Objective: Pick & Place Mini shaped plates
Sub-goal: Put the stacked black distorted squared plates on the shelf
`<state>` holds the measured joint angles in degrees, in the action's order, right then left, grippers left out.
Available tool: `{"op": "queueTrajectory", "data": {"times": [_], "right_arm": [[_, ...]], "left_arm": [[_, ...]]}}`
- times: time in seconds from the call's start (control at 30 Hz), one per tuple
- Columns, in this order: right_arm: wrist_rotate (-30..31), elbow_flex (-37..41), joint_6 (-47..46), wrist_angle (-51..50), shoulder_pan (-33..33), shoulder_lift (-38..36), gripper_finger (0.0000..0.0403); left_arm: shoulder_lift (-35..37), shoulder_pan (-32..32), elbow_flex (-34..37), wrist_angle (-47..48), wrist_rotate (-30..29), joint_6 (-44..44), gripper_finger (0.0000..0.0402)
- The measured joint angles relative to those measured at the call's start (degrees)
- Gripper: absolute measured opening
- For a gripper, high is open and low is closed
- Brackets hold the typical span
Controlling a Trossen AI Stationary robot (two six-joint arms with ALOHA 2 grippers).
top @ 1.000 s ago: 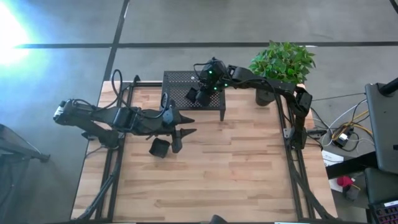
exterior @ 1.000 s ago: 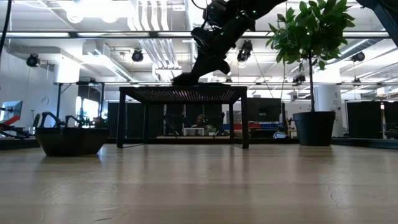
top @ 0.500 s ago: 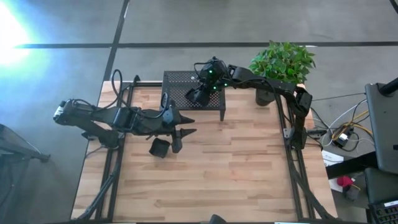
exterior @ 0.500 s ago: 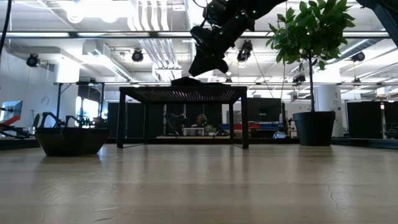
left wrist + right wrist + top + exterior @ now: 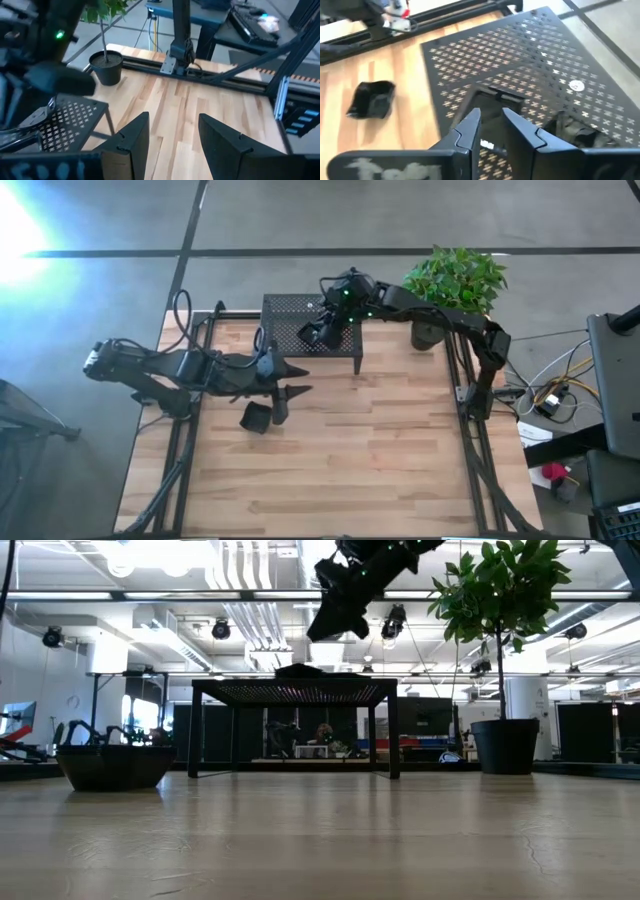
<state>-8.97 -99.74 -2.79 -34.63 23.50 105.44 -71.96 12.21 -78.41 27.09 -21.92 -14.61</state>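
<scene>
**Mini shaped plates [image 5: 300,670]: light, glossy, best taken by the rim**

At the left, the left gripper [image 5: 290,383] hangs high over the table [image 5: 380,470], fingers partly open with nothing between them. Just beside it, one deep square-ish plate [image 5: 256,416] sits alone on the wood. Further right stands the black mesh stand [image 5: 285,310], and a flat plate [image 5: 495,96] lies on its top. The right gripper [image 5: 335,620] hovers clear above that flat plate, fingers only narrowly parted and holding nothing. The potted plant [image 5: 455,280] is at the far right.

These plates look small, stiff and light, but their glossy finish would probably be slippery and chip if dropped. A pinch across a raised rim or a corner seems safest. The flat one offers little edge above the mesh, so a shallow, angled approach would likely be needed.
</scene>
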Motion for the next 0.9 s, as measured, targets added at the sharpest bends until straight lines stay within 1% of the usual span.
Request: {"op": "queueTrajectory", "data": {"times": [0.13,0.23,0.37,0.53,0.63,0.77,0.83,0.9], "right_arm": [[-0.04,0.00,2.72,-2.48,-2.91,-1.91,0.0079],[-0.04,0.00,4.63,-5.24,-5.62,-3.26,0.0079],[0.00,0.02,6.37,-7.51,-9.48,-5.07,0.0073],[-0.04,0.11,6.90,-9.30,-14.25,-6.96,0.0068],[-0.03,0.13,6.98,-10.41,-17.05,-7.64,0.0070],[-0.07,0.13,7.76,-12.03,-20.88,-8.36,0.0075],[-0.04,0.15,7.85,-12.21,-22.57,-8.62,0.0075],[-0.04,0.22,7.78,-12.35,-24.10,-8.75,0.0073]], "left_arm": [[0.60,0.06,0.00,4.92,-0.02,0.58,0.0163],[0.84,0.48,0.00,9.94,-0.02,-0.88,0.0163],[0.93,1.77,0.00,15.16,-0.03,-3.83,0.0163],[0.99,4.86,0.46,23.08,-0.09,-9.14,0.0163],[1.01,7.01,2.43,25.94,-0.56,-11.61,0.0163],[1.01,9.10,6.90,26.98,-0.61,-10.83,0.0163],[0.99,9.40,9.46,27.04,-0.61,-12.75,0.0163],[0.98,9.38,11.92,26.95,-0.68,-16.55,0.0163]]}}
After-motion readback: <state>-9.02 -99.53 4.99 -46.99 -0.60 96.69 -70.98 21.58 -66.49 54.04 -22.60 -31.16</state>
